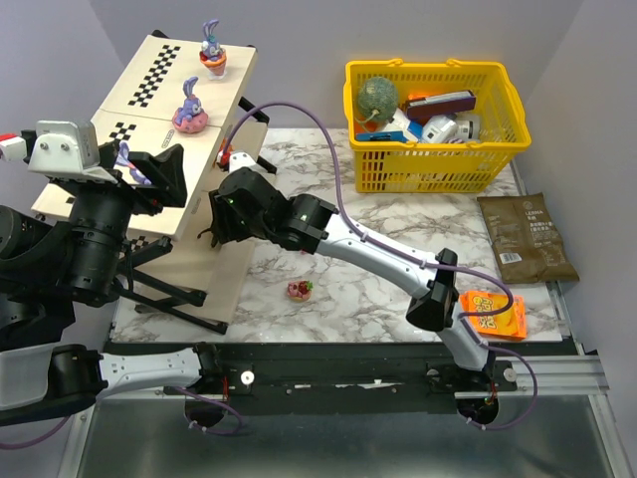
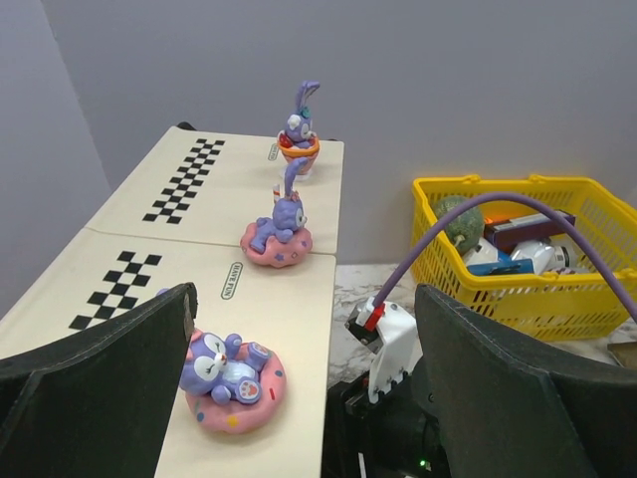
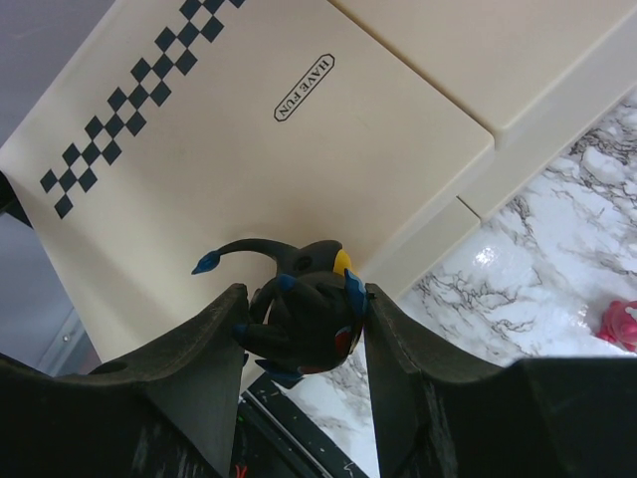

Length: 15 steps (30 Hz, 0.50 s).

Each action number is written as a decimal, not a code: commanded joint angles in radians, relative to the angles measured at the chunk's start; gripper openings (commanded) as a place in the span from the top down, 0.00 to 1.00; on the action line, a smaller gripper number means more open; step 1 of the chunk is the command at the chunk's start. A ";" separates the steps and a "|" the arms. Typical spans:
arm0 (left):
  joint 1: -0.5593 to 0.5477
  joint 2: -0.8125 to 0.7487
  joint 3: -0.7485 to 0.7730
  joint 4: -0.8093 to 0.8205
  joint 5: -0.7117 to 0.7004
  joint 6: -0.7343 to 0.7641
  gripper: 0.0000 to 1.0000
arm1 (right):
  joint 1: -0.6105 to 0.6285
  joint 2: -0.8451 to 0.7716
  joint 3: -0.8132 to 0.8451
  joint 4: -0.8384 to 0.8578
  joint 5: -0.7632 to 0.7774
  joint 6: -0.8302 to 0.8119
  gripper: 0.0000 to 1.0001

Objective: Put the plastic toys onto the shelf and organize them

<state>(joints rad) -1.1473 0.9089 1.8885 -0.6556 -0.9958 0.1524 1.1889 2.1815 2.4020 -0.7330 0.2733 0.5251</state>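
Note:
The shelf (image 1: pixel 229 90) stands at the left, beige with checkered strips. Two purple rabbit toys stand on its top panel, one on an orange cup (image 1: pixel 211 48) and one on a pink doughnut (image 1: pixel 191 108). My left gripper (image 1: pixel 159 174) is open over the front part of the top panel (image 2: pixel 279 299). A third rabbit on a pink doughnut (image 2: pixel 234 383) lies between its fingers, close to the left finger (image 2: pixel 100 388). My right gripper (image 3: pixel 304 299) is shut on a black figurine with blue tips (image 3: pixel 304 309), held beside the shelf's lower panel (image 3: pixel 299 179). A small red-pink toy (image 1: pixel 299 290) sits on the marble table.
A yellow basket (image 1: pixel 433 164) with a green ball and boxes stands at the back right. A brown packet (image 1: pixel 526 237) and an orange snack packet (image 1: pixel 495 314) lie at the right. The right arm's purple cable (image 2: pixel 478 224) arcs beside the shelf.

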 commanded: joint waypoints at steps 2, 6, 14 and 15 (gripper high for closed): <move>0.001 -0.013 -0.006 0.001 -0.032 -0.010 0.01 | 0.023 0.034 0.042 -0.043 0.056 -0.030 0.96; 0.003 -0.015 -0.009 -0.001 -0.033 -0.013 0.01 | 0.031 0.037 0.039 -0.032 0.058 -0.040 0.93; 0.001 -0.024 -0.008 -0.010 -0.038 -0.024 0.01 | 0.049 0.058 0.049 0.006 0.072 -0.069 0.80; 0.003 -0.024 -0.008 -0.010 -0.038 -0.024 0.01 | 0.049 0.063 0.048 0.009 0.076 -0.071 0.78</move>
<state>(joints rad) -1.1473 0.8993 1.8820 -0.6579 -1.0035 0.1432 1.2190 2.2013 2.4218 -0.7334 0.3168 0.4801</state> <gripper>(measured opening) 0.988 0.540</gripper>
